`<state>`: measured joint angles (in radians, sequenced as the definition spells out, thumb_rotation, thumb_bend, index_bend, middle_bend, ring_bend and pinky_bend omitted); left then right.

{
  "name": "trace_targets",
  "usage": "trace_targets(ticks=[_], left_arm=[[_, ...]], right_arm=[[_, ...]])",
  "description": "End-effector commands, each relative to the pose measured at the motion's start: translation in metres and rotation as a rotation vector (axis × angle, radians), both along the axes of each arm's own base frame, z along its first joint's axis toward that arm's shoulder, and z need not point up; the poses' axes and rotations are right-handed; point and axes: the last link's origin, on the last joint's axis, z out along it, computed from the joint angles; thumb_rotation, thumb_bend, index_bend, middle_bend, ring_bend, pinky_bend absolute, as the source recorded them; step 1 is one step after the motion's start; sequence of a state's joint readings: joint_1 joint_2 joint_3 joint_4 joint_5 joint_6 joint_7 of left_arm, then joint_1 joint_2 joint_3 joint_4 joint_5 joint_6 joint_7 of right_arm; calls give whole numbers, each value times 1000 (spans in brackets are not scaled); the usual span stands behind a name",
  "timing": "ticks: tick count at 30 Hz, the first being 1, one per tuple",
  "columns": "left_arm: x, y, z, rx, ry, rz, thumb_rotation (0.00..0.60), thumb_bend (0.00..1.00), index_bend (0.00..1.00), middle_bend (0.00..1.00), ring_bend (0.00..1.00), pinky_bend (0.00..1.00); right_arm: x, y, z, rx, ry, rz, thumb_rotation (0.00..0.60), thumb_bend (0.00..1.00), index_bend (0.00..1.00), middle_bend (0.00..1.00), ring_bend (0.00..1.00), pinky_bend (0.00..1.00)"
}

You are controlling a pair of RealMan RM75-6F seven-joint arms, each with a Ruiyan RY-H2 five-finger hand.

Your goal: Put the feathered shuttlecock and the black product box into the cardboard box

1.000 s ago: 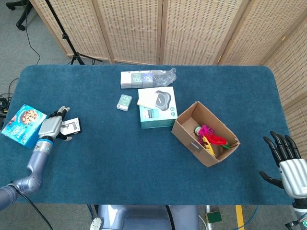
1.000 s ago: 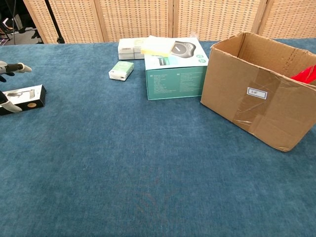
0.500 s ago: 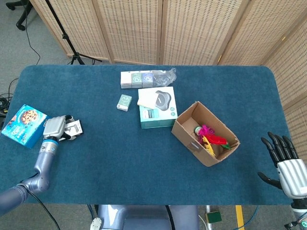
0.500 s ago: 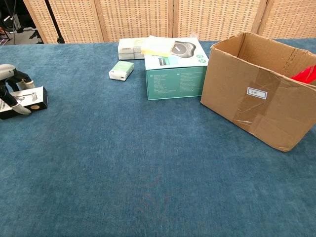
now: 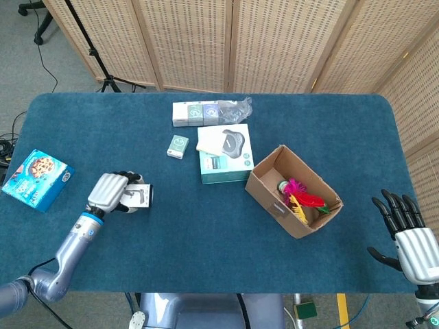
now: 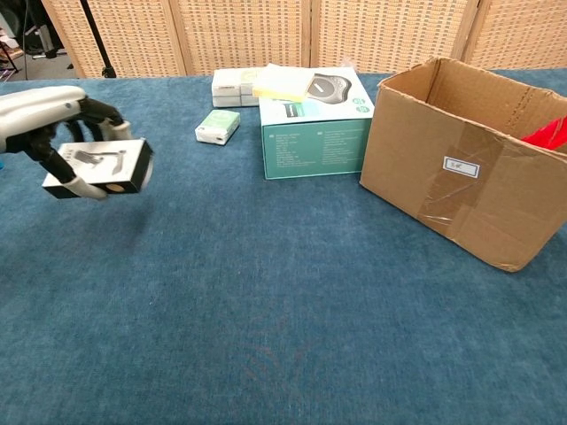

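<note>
Since the earlier frames the left hand (image 5: 110, 191) has lifted the black product box (image 5: 138, 197) from its spot near the table's left edge and carried it toward the middle, clear of the blue cloth; in the chest view the box (image 6: 99, 167) now hangs above the surface with its shadow below it. The hand (image 6: 40, 119) grasps the box from above and from its outer end, thumb on the near long side and fingers on the far long side. The box's long axis runs roughly left to right across the table, its free end pointing toward the cardboard box, and it is held nearly level with a slight tilt. At the far left a blue snack box (image 5: 38, 179) lies by the table (image 5: 206, 247) edge, well apart from the hand. Toward the middle sit a small green pack (image 5: 178, 146), a white multi-pack (image 5: 195, 114) and a teal carton (image 5: 226, 159) with a yellow pad on top. Just right of the carton stands the open cardboard box (image 5: 269, 198), set diagonally, and the feathered shuttlecock (image 5: 302, 199) already lies inside it, its pink, red and yellow feathers pointing toward the box's right corner. At the far right the right hand (image 5: 409, 233) hovers over the table edge, released, fingers spread and holding nothing.
</note>
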<state>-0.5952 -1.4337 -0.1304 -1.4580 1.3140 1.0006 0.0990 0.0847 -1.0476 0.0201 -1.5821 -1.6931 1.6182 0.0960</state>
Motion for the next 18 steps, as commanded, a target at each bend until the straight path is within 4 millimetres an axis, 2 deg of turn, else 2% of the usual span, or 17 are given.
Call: trace_targets(ticks=[1,9,18], left_arm=[[26,-24,-8,-54,12,-124,600,120,548,464,378,468],[74,-44,-51,-160,-16,-91,600,123,548,464,378,468],[101,-37,-83,-156,6,-24,600,119,547,464,377,468]], right_arm=[[0,0,0,1,0,0,600,0,0,0,0,0],[0,0,-1,6,3,-3,600,0,0,0,0,0],[0,0,-1,9,2,-5,600,0,0,0,0,0]])
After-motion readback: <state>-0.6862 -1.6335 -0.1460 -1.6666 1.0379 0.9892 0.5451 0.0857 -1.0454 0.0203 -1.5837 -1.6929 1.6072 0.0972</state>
